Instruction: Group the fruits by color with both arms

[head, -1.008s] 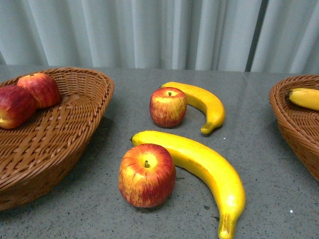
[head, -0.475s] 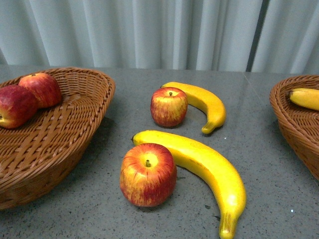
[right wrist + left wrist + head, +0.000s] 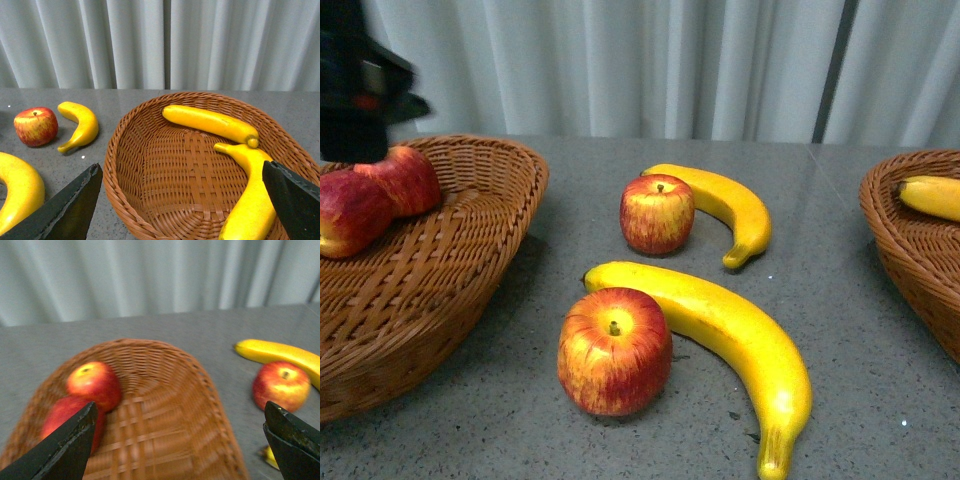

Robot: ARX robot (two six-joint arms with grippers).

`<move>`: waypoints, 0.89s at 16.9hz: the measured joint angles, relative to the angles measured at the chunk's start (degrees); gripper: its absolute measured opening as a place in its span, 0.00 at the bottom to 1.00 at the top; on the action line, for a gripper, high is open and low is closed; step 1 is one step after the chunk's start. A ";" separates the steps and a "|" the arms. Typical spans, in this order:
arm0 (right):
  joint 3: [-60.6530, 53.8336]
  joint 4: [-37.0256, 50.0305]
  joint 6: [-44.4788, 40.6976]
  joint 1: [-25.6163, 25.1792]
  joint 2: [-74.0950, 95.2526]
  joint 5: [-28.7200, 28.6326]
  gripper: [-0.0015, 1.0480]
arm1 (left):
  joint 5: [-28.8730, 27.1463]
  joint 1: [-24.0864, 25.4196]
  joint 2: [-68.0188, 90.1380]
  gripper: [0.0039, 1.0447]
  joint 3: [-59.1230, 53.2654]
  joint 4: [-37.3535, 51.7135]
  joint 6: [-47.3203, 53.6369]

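A black, blocky left arm (image 3: 360,85), blurred, hangs at the upper left corner over the far end of a brown woven wicker basket (image 3: 470,260). Two glossy red apples (image 3: 408,178) lie touching in that basket, just under the arm. To the arm's right, on the grey speckled table (image 3: 880,380), a red-and-yellow streaked apple (image 3: 657,214) touches a curved yellow banana (image 3: 725,205). Further from the arm and nearer the camera, a second streaked apple (image 3: 614,351) touches a longer yellow banana (image 3: 730,335). Farthest from the arm, at the right edge, a second wicker basket (image 3: 905,240) holds another banana (image 3: 932,196).
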 joint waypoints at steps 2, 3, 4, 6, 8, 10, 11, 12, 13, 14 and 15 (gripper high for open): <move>0.00 0.00 0.00 0.00 0.00 -0.02 0.94 | 6.08 -6.34 8.41 0.94 5.81 -2.58 2.64; 0.00 0.00 0.00 0.00 0.00 -0.02 0.94 | 7.72 -9.55 11.34 0.94 7.39 -3.17 3.85; 0.00 0.00 0.00 0.00 0.00 0.00 0.94 | 7.93 -12.90 13.81 0.94 8.11 -4.22 4.17; 0.00 0.00 0.00 0.00 0.00 0.00 0.94 | 8.41 -16.04 16.11 0.94 8.13 -5.90 3.37; 0.00 0.00 0.00 0.00 0.00 -0.02 0.94 | 7.10 -17.38 17.20 0.94 8.13 -7.48 2.21; 0.00 0.00 0.00 0.00 0.00 -0.02 0.94 | 5.46 -18.10 18.27 0.94 8.00 -8.70 1.05; 0.00 0.00 0.00 0.00 0.00 -0.02 0.94 | 5.33 -18.34 18.67 0.94 7.82 -8.85 0.57; 0.00 0.00 0.00 0.00 0.00 0.00 0.94 | 4.37 -18.36 18.75 0.94 7.54 -9.68 0.33; 0.00 0.00 0.00 0.00 0.00 -0.02 0.94 | 2.91 -18.21 18.75 0.94 6.67 -10.99 -0.28; 0.00 0.00 0.00 0.00 0.00 -0.02 0.94 | 2.25 -18.12 18.64 0.94 6.21 -11.21 -0.72; 0.00 0.00 0.00 0.00 0.00 0.00 0.94 | 2.32 -17.97 18.40 0.94 5.27 -11.26 -1.11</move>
